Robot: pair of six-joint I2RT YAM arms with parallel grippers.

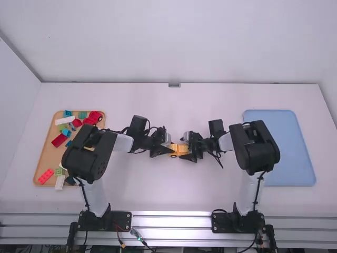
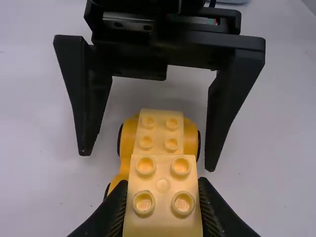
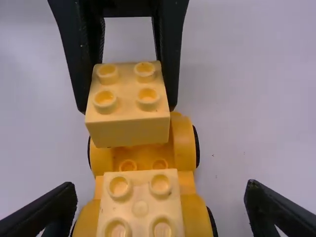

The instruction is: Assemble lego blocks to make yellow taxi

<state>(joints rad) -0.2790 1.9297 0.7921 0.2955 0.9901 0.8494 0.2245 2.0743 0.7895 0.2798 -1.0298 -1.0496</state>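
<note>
Yellow block (image 3: 131,132) sits clenched in my left gripper (image 2: 162,197), studs up, presumably for pressing onto the wheeled base (image 3: 185,148) just beneath that grip. From my remote station, I have my right gripper (image 3: 160,186) spread around the base's other end, where a seated block (image 3: 140,197) lies between its fingers, likely ready to steady it.

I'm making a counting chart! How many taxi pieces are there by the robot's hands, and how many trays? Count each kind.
Light yellow studded plastic bricks: 2
Yellow plastic wheeled base: 1
Brown rectangular tray: 1
Blue rectangular tray: 1
Total: 5
</note>
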